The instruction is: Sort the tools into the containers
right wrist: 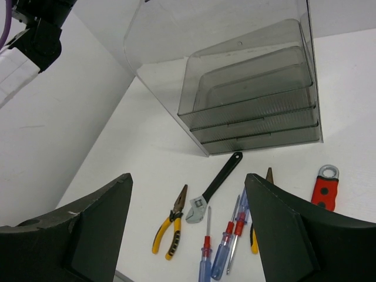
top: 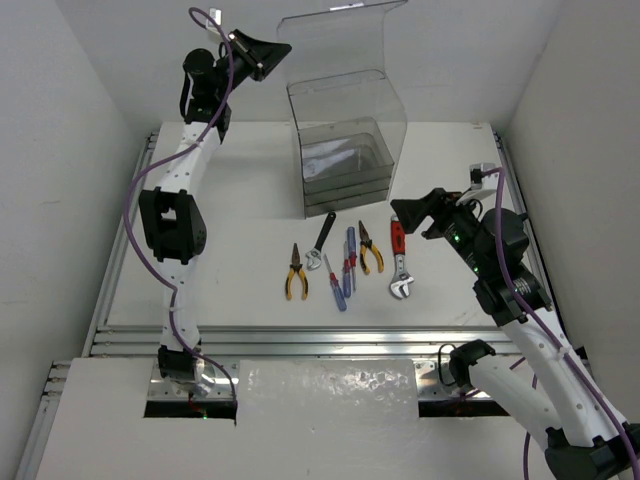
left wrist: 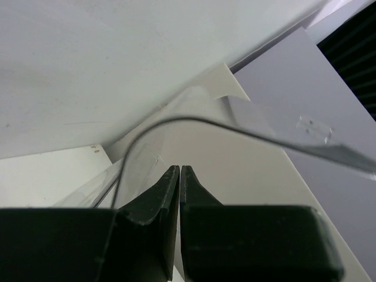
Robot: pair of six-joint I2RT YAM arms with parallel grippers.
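Observation:
The tools lie in a row on the white table in front of the smoky clear containers (top: 345,165): yellow-handled pliers (top: 295,272), black-handled wrench (top: 321,242), red and blue screwdrivers (top: 345,268), second yellow pliers (top: 370,248), red-handled wrench (top: 399,262). My right gripper (top: 408,220) is open and empty, above the red wrench. Its wrist view (right wrist: 188,179) shows the containers (right wrist: 252,100), pliers (right wrist: 170,226), black wrench (right wrist: 217,185), screwdrivers (right wrist: 226,247) and red wrench (right wrist: 325,189). My left gripper (top: 285,48) is raised high, shut and empty, beside the tall transparent top (left wrist: 235,126); its own view (left wrist: 179,170) shows the jaws together.
White walls enclose the table on the left, back and right. Aluminium rails (top: 300,345) run along the near edge. A purple cable (top: 135,230) hangs along the left arm.

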